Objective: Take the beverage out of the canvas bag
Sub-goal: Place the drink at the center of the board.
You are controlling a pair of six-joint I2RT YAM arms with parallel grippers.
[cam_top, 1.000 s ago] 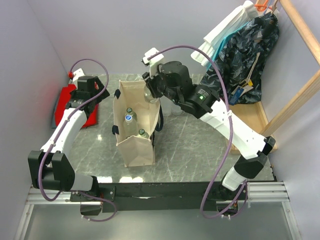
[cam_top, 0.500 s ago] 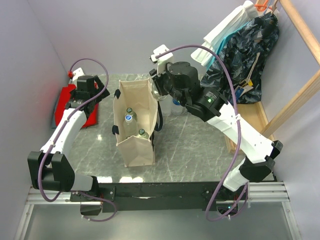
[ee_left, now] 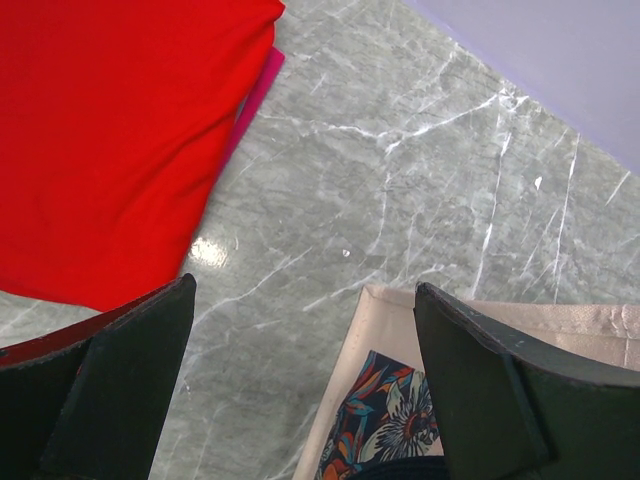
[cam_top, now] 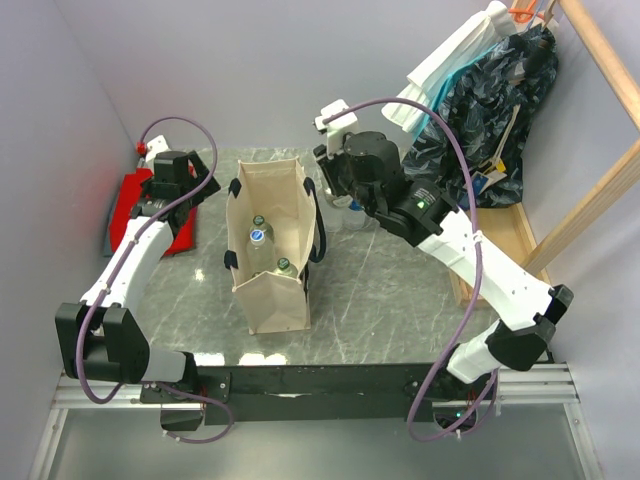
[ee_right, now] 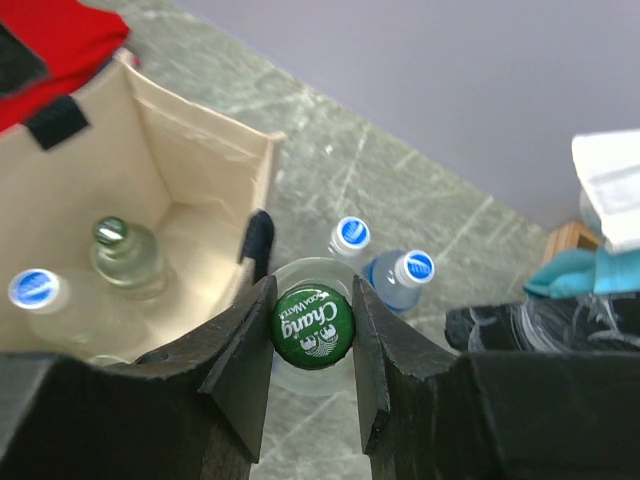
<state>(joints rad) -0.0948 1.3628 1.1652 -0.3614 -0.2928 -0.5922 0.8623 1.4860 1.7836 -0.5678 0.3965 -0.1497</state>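
- Grey marbled counter (cam_top: 380, 290) fills the floor of a pale lilac booth. The beverage (ee_right: 313, 326), a clear glass bottle with a green printed cap, is already outside the tall beige canvas bag (cam_top: 275, 300), just beside the bag's right wall.
- The right pincer (ee_right: 312, 295) pinches the beverage at the neck, one finger on each side just under the cap, and the bottle's body hangs straight below the wrist.
- It is clearly lifted off the counter.
- The hold is likely thin: smooth glass gripped only at the neck could slip or swing if the arm moves sharply.
- Two clear blue-capped bottles (ee_right: 351, 234) stand on the counter just beyond the beverage, and a careless set-down could knock them over.
- The bag's dark navy strap handle (ee_right: 258, 240) is close on the other side and could snag the bottle.
- Three other bottles (cam_top: 258, 237) stand inside the bag.
- The left pincer (ee_left: 305, 300) is spread wide and empty, hovering between the bag's corner and a red cloth (ee_left: 110, 130), well apart from the beverage.
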